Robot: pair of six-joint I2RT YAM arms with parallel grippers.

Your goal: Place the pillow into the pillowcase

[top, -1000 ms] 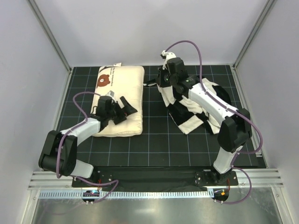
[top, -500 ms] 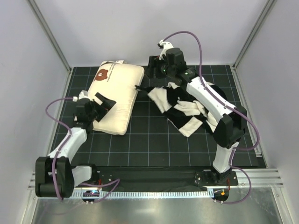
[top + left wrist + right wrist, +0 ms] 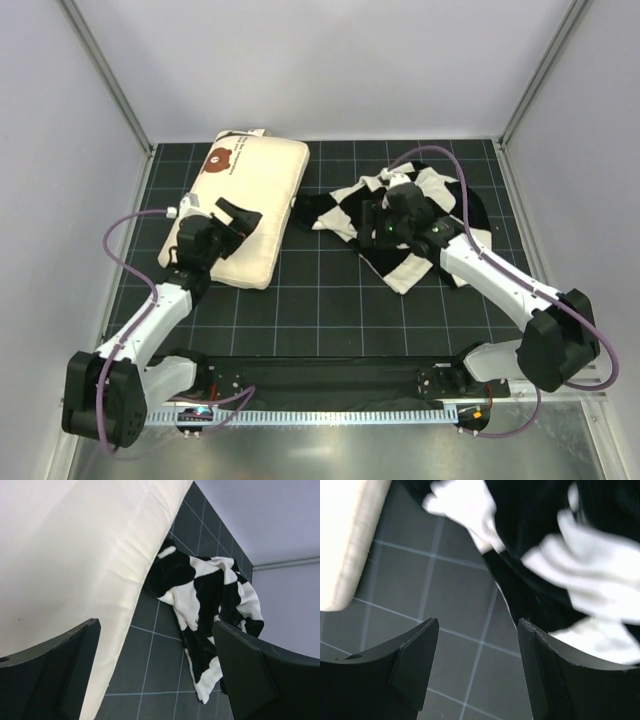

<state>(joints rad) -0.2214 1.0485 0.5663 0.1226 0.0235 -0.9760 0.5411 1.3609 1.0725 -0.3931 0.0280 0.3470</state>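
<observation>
R-wrist view: pillowcase blurry

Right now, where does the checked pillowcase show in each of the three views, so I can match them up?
Top external: the pillowcase lies crumpled right of centre, beside the pillow.
Left wrist: centre to right of the picture, its dark corner at the pillow's edge.
Right wrist: across the top and right, blurred.
Shared landmark: the pillow's cream edge, left of the pillowcase in all three views.
</observation>
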